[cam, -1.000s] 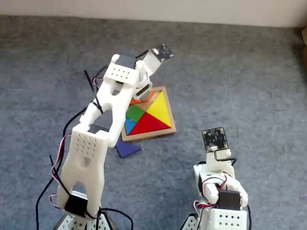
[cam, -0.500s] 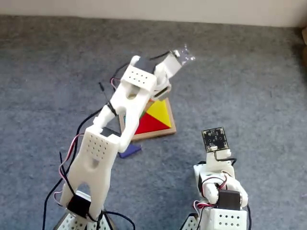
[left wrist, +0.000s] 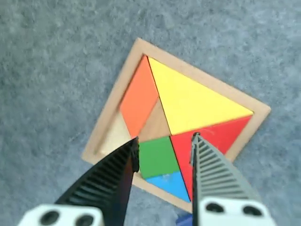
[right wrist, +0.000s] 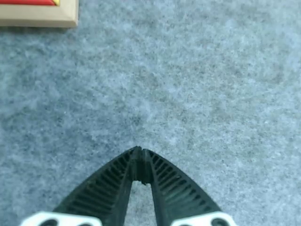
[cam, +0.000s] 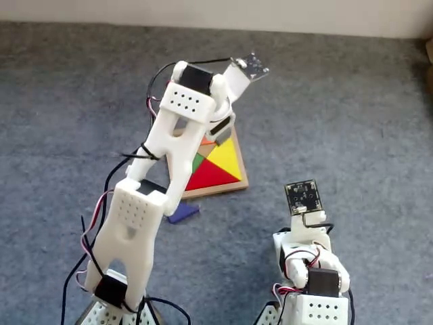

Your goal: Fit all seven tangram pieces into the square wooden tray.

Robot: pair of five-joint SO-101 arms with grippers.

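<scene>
Open and empty, the left gripper (left wrist: 164, 140) hangs over the wooden tray (left wrist: 207, 82), probably eyeing its bare gaps; the right gripper (right wrist: 141, 165) sits closed, empty.

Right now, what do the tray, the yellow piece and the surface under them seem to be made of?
Tray: pale unvarnished-looking wood, matt, light tan rim and floor.
Yellow piece: probably painted wood, smooth even colour; plastic cannot be ruled out.
Surface underneath: grey carpet or felt, fuzzy mottled nap.
</scene>
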